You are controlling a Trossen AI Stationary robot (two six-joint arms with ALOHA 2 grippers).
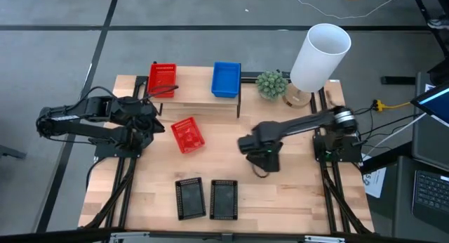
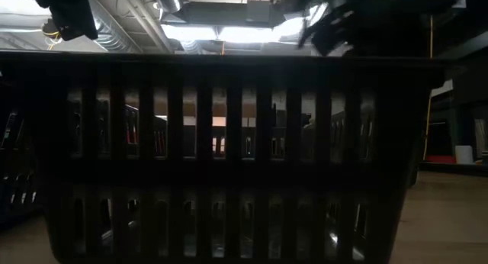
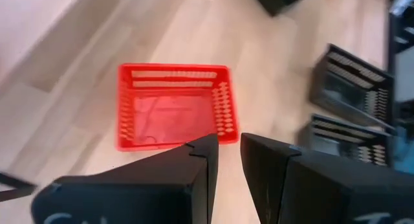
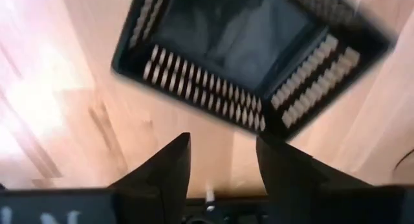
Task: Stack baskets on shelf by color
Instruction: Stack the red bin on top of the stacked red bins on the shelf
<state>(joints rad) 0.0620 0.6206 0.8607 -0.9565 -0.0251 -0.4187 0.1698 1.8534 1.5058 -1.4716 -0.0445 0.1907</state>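
On the shelf [image 1: 196, 95] at the table's far side stand a red basket [image 1: 163, 78] and a blue basket [image 1: 226, 79], side by side. Another red basket [image 1: 187, 134] [image 3: 173, 106] rests flat on the table in front of the shelf. My left gripper [image 1: 158, 125] [image 3: 229, 160] hovers open just left of it, fingers apart and bare. Two black baskets [image 1: 190, 198] [image 1: 224, 199] lie near the front edge. My right gripper [image 1: 256, 150] [image 4: 223, 159] hangs open over the table's right middle. A black basket [image 4: 252, 49] lies below and ahead of its fingers.
A tall white cylinder [image 1: 319, 57] and a small green plant [image 1: 271, 83] stand at the back right, beside the shelf. In the low view a black basket wall [image 2: 229, 157] fills the picture. Bare tabletop [image 1: 302, 194] lies at the front right.
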